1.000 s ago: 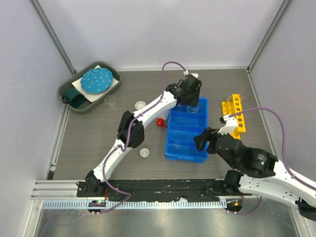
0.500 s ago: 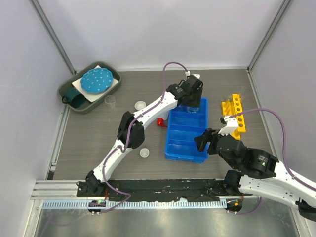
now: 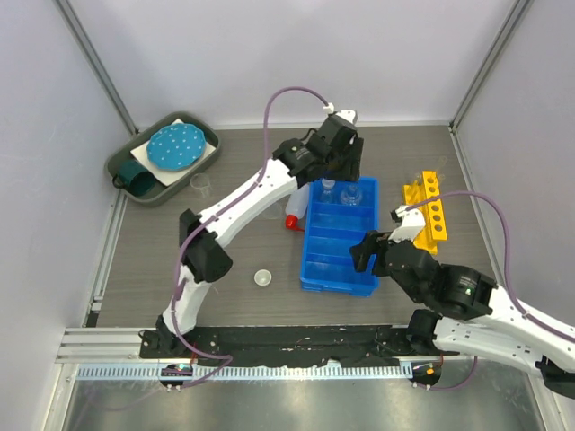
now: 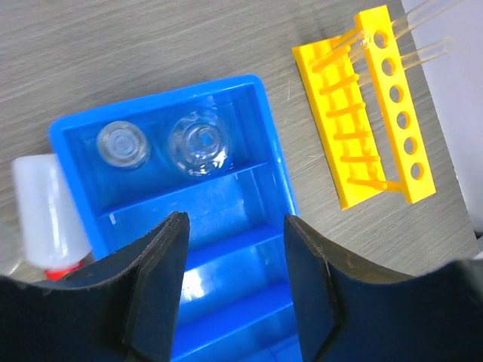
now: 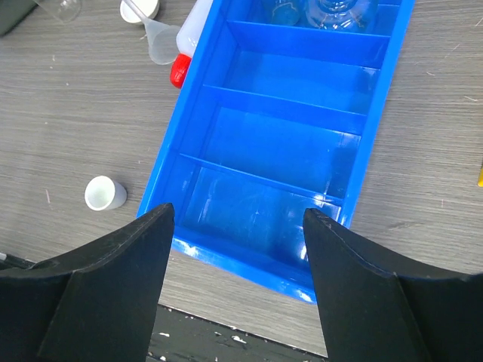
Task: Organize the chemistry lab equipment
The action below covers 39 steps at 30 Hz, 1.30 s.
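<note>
The blue divided bin [image 3: 340, 260] lies mid-table. Two clear glass flasks [image 4: 123, 143] [image 4: 198, 142] stand in its far compartment; the other compartments hold nothing. My left gripper [image 4: 234, 222] hovers above the bin's far half, open, nothing between its fingers. My right gripper [image 5: 238, 215] hangs open over the bin's near end [image 5: 249, 256], also holding nothing. The red-capped bottle [image 3: 292, 214] lies against the bin's left wall. A small white dish [image 3: 262, 277] sits left of the bin. The yellow holed rack [image 3: 424, 211], with clear tubes at its far end, lies right of the bin.
A dark green tray [image 3: 135, 171] with the teal dotted disc sits at the back left. A small clear beaker [image 3: 201, 185] stands beside it. A clear funnel [image 5: 155, 34] and another white dish [image 5: 139, 7] lie near the bottle. White walls close in the table.
My left gripper has opened wider and lifted back from the bin's far compartment, where two flasks now show. Its elbow has swung left. The right gripper has edged slightly left.
</note>
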Motion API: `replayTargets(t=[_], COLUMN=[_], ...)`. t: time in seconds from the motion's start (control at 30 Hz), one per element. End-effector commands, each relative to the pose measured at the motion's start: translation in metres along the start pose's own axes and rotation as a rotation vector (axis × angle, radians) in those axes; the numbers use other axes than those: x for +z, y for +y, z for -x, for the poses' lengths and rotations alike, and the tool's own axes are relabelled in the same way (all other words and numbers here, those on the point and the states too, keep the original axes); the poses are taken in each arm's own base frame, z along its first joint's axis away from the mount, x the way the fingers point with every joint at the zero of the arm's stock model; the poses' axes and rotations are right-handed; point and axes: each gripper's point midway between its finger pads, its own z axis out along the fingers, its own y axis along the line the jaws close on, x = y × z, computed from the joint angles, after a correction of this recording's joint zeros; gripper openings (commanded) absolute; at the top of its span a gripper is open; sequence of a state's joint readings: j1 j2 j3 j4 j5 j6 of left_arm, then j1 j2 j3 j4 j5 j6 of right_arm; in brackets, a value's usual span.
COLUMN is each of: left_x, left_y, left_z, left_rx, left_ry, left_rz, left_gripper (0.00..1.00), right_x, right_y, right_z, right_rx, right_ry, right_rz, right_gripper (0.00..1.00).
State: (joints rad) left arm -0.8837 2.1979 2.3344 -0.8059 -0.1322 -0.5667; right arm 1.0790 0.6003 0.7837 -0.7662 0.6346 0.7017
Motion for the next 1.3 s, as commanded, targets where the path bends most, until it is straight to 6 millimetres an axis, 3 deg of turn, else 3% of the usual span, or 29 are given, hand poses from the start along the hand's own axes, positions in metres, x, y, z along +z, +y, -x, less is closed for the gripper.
replayTargets(t=[0.0, 0.03, 0.07, 0.1, 0.13, 0.2, 0.33, 0.37, 0.4, 0.43, 0.5, 0.53, 0.57, 0.63, 0.77, 0.93, 1.13, 1.27], left_x=[-0.068, -0.069, -0.078, -0.099, -0.099, -0.113, -0.159, -0.168, -0.169, -0.188, -0.195, -0.203, -0.216, -0.226, -0.258, -0.278, -0.286, -0.286], left_y=[0.019, 0.036, 0.042, 0.046, 0.064, 0.079, 0.117, 0.123, 0.135, 0.138, 0.153, 0.157, 0.161, 0.172, 0.187, 0.214, 0.231, 0.236], left_z=[0.019, 0.005, 0.003, 0.007, -0.008, -0.015, -0.040, -0.043, -0.060, -0.058, -0.079, -0.083, -0.085, -0.103, -0.123, -0.146, -0.161, -0.168], left_rx=[-0.004, 0.003, 0.000, -0.017, -0.010, -0.016, -0.031, -0.038, -0.031, -0.059, -0.065, -0.085, -0.105, -0.122, -0.197, -0.216, -0.251, -0.262], left_ry=[-0.061, -0.030, -0.034, -0.062, -0.048, -0.063, -0.083, -0.096, -0.069, -0.107, -0.090, -0.096, -0.118, -0.101, -0.148, -0.158, -0.203, -0.213], left_rz=[0.094, 0.161, 0.180, 0.186, 0.244, 0.283, 0.372, 0.390, 0.417, 0.403, 0.434, 0.437, 0.429, 0.445, 0.424, 0.495, 0.521, 0.525], left_gripper=[0.57, 0.57, 0.58, 0.59, 0.59, 0.60, 0.62, 0.62, 0.63, 0.63, 0.63, 0.63, 0.63, 0.63, 0.63, 0.64, 0.68, 0.69], right_x=[0.010, 0.011, 0.013, 0.015, 0.020, 0.024, 0.039, 0.049, 0.053, 0.055, 0.073, 0.078, 0.090, 0.105, 0.148, 0.203, 0.243, 0.272], right_y=[0.022, 0.027, 0.030, 0.033, 0.039, 0.044, 0.068, 0.073, 0.079, 0.090, 0.105, 0.116, 0.121, 0.130, 0.136, 0.136, 0.145, 0.143], right_z=[0.013, 0.017, 0.018, 0.021, 0.024, 0.029, 0.041, 0.036, 0.038, 0.044, 0.036, 0.043, 0.036, 0.046, 0.045, 0.036, 0.032, 0.014], right_rx=[-0.027, -0.037, -0.050, -0.058, -0.075, -0.109, -0.164, -0.193, -0.214, -0.212, -0.265, -0.266, -0.284, -0.251, -0.186, -0.210, -0.236, -0.248], right_ry=[-0.002, -0.002, 0.002, -0.002, 0.004, 0.002, 0.018, 0.041, 0.040, 0.039, 0.071, 0.067, 0.087, 0.079, 0.139, 0.190, 0.200, 0.237], right_rz=[0.009, 0.015, 0.012, 0.009, -0.002, -0.014, -0.026, -0.040, -0.034, -0.012, -0.012, 0.001, -0.014, -0.014, 0.007, -0.042, -0.060, -0.079], right_gripper=[0.75, 0.75, 0.75, 0.75, 0.75, 0.75, 0.75, 0.75, 0.75, 0.77, 0.77, 0.78, 0.78, 0.79, 0.79, 0.78, 0.78, 0.78])
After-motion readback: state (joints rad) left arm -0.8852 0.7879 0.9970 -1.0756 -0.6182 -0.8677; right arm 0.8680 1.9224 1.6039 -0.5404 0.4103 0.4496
